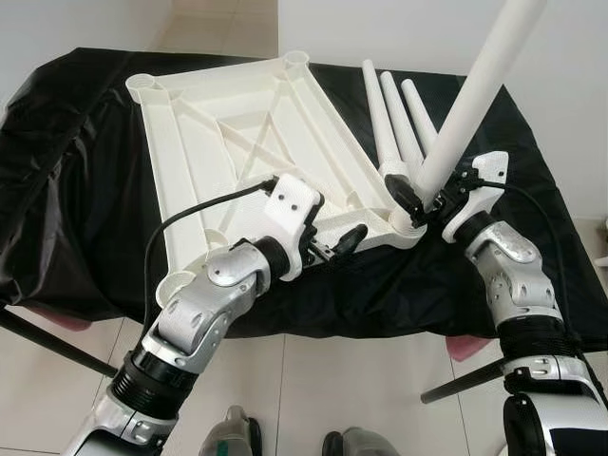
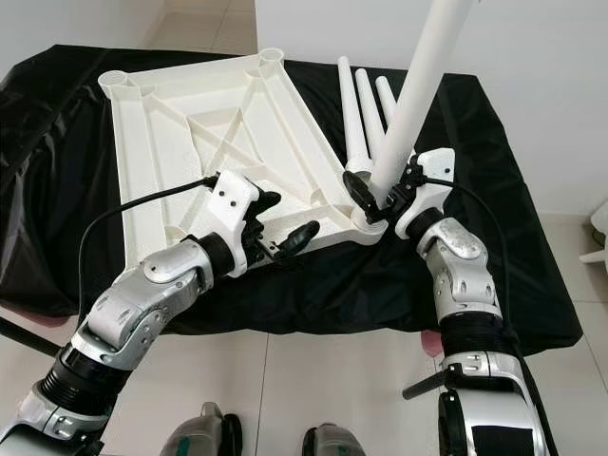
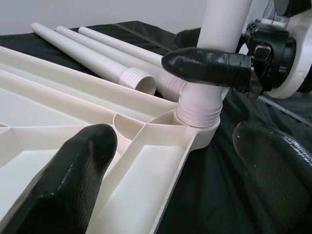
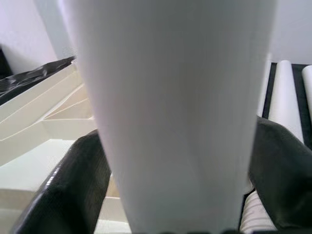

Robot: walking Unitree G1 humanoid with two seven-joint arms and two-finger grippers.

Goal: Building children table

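the upright leg (image 1: 475, 90) runs off the top edge, its upper end unseen. the black cloth (image 1: 76, 190) hides the table beneath it entirely.

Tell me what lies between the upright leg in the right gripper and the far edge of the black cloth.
Three loose white legs lie side by side on the black cloth, beyond the upright leg that the right gripper clamps; the left eye view shows it.
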